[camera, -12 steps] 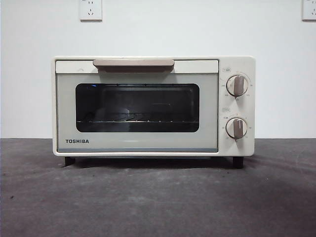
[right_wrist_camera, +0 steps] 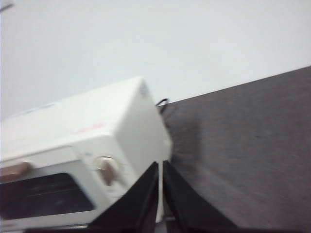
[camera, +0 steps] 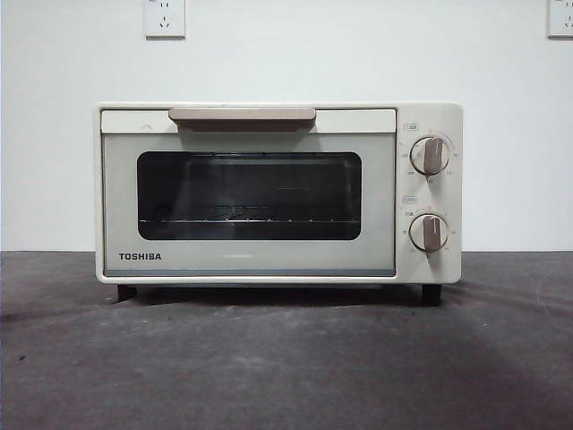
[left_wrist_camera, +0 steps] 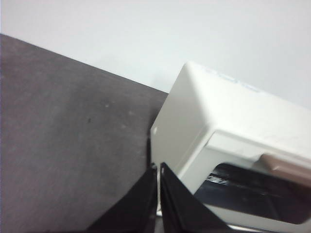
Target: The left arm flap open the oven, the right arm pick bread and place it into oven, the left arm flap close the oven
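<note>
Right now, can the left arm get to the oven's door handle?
Probably yes. The handle sits exposed along the top of the shut door, nothing stands before the Toshiba toaster oven, and the left tool hangs off its side.

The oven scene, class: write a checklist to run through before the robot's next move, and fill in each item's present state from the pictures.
1. Oven door shut: ok, it sits flush against the front.
2. Handle free of obstruction: ok, nothing touches it.
3. Left gripper near the oven: ok, by its side corner, jaws nearly together, holding nothing.
4. Right gripper holding nothing: ok, jaws nearly together, by the knob side.
5. Bread found: cannot tell, no view shows it clearly.
6. Rack inside bare: cannot tell, the glass is dark.
</note>
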`<action>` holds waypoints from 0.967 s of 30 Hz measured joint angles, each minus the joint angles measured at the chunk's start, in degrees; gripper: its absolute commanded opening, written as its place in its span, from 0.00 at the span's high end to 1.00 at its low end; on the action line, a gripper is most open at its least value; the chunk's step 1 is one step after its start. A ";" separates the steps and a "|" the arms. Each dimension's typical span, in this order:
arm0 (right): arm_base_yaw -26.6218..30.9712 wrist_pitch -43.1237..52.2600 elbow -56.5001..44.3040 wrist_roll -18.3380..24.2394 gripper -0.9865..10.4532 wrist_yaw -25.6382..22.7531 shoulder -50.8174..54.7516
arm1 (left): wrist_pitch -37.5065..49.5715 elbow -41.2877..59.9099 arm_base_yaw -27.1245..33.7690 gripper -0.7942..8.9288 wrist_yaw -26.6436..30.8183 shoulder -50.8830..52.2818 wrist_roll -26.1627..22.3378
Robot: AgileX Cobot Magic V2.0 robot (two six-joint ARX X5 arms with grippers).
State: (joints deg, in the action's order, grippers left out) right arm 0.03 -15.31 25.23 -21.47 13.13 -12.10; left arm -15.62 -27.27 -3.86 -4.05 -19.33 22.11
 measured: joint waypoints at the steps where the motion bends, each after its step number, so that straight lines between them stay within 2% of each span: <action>1: 0.00 -1.14 2.36 0.11 0.91 1.62 -1.79 | -1.33 -2.95 -0.17 0.90 -0.87 -2.10 -0.46; 6: 0.00 -5.35 10.93 1.77 0.91 7.72 -8.35 | -5.27 -13.66 -1.66 0.90 -4.52 -9.35 -2.23; 11: -0.61 -11.50 19.45 5.31 0.91 13.86 -14.93 | -10.01 -21.90 -4.83 0.90 -11.61 -15.65 -4.46; 23: -12.85 -23.21 28.85 17.03 0.91 19.89 -22.84 | -20.72 -31.91 -14.23 0.90 -20.79 -24.28 -14.51; 29: -13.92 -24.57 28.87 18.62 0.90 19.85 -23.63 | -21.33 -31.91 -15.58 0.88 -20.98 -24.22 -15.78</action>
State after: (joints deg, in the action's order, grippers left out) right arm -13.89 -39.88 54.11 -2.85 32.97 -35.73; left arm -36.95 -59.18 -19.44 -25.04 -43.55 6.33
